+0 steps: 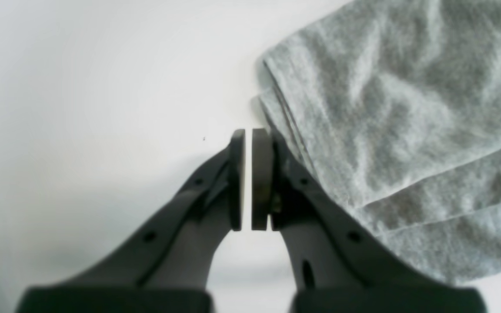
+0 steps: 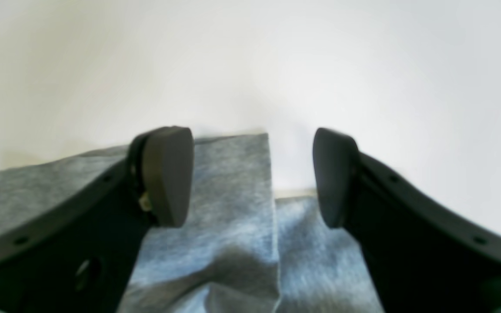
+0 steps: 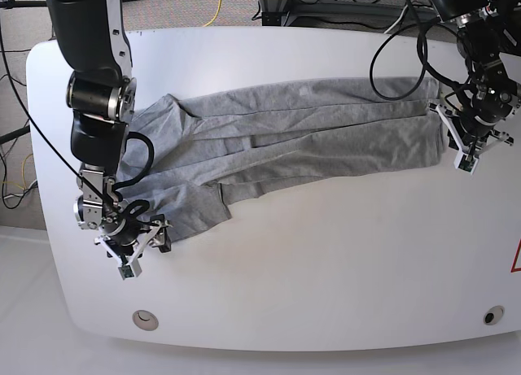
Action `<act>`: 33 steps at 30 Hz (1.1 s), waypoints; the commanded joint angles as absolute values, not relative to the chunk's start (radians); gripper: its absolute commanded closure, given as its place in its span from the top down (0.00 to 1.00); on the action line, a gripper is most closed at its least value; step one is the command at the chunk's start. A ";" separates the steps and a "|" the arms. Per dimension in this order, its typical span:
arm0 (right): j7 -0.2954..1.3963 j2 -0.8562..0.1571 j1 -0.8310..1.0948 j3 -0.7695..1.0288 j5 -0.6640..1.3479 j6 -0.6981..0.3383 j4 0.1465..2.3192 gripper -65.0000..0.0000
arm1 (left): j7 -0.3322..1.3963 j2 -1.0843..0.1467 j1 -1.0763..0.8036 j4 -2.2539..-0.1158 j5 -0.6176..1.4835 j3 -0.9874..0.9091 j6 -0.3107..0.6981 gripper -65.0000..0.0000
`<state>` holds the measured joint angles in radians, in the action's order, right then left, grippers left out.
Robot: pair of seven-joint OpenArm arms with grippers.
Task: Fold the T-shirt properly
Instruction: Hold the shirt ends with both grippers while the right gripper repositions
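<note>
Broad white rounded desk [image 3: 326, 261], and the light heather-grey cotton T-shirt [image 3: 309, 139] lies stretched lengthwise across its far half, rumpled, one sleeve flopped toward the near edge. Right claw [image 2: 252, 178] hovers over that sleeve's edge, pads wide apart, gripping nothing. Left claw [image 1: 248, 178] sits just beside the shirt's hem, pads nearly together, only a sliver showing, nothing between them.

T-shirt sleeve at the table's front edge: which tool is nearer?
Right. The right tool hangs open over the sleeve end. The left tool, shut and empty, sits by the T-shirt hem at the opposite end.
</note>
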<state>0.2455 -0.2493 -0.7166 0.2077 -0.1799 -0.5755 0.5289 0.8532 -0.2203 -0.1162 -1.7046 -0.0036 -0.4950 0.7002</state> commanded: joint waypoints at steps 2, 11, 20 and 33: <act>0.219 -0.263 -0.750 0.208 -0.166 -0.576 0.542 0.64 | 0.845 -0.236 -0.105 -1.725 0.002 -0.498 0.698 0.03; 0.182 -0.262 -0.722 0.208 -0.166 -0.575 0.532 0.64 | 0.845 -0.236 -0.105 -1.725 0.002 -0.498 0.698 0.03; 0.130 -0.262 -0.719 0.206 -0.166 -0.575 0.429 0.64 | 0.845 -0.236 -0.105 -1.725 0.002 -0.498 0.698 0.03; 0.122 -0.262 -0.717 0.206 -0.166 -0.575 0.427 0.59 | 0.845 -0.236 -0.105 -1.725 0.002 -0.498 0.698 0.03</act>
